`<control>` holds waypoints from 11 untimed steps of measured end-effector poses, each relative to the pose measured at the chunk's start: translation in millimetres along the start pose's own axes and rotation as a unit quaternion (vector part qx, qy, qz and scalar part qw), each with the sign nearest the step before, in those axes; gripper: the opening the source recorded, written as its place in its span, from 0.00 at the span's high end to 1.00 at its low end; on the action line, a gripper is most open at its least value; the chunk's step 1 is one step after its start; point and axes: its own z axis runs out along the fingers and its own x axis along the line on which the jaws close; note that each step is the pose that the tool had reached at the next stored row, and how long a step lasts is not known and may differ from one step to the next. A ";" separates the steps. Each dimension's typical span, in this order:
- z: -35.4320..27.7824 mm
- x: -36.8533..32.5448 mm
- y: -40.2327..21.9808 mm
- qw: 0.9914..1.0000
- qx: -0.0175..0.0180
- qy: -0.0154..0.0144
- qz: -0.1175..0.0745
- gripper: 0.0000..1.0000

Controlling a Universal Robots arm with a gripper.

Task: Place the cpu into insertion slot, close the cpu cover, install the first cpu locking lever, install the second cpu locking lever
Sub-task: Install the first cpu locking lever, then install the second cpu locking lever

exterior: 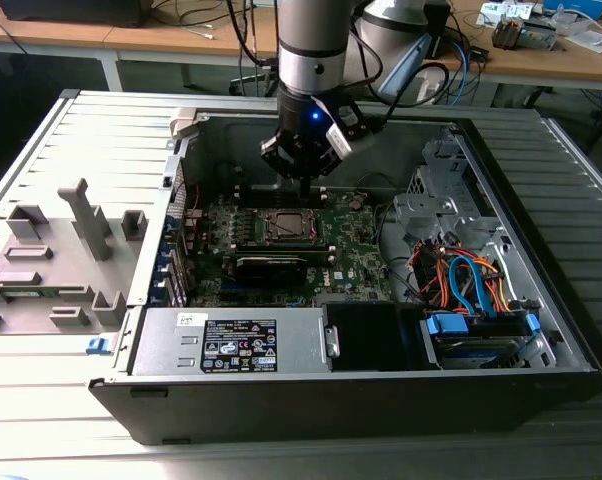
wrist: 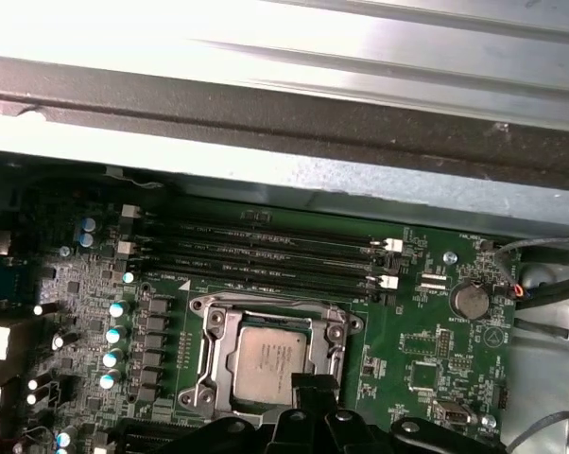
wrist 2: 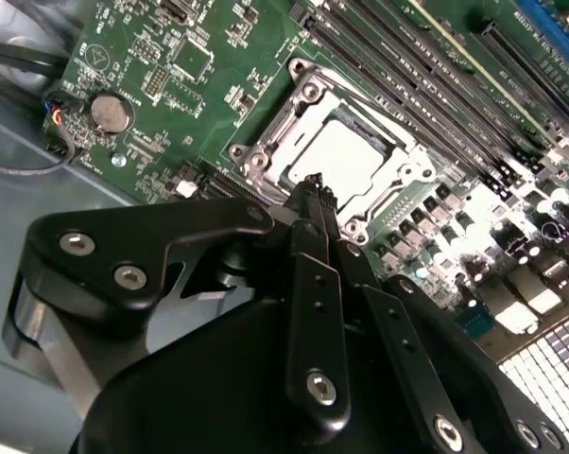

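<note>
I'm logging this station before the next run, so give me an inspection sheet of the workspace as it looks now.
Surface: grey slatted table holding the open computer case.
Job's things: cpu seated in the insertion slot; cpu cover lies around it.
Clutter: grey fixture blocks at the exterior view's left.
Grippers: gripper shut, tips beside the socket edge.
Cables: orange and blue bundle inside the case.
Surroundings: wooden benches behind.

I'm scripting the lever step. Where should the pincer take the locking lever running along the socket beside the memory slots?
Take the locking lever near a bent end, where the wire steps away from the insertion slot frame. It is thin and lies flat, so bring the pincer from straight above, straddling it crosswise. Which end is free, I cannot tell.
</note>
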 end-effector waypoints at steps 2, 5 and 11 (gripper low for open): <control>-0.1 0.0 0.0 1.000 0.000 0.000 0.000 0.89; -0.2 0.0 0.0 1.000 0.000 0.000 0.000 0.89; -0.3 0.0 0.0 1.000 0.000 0.000 0.000 0.89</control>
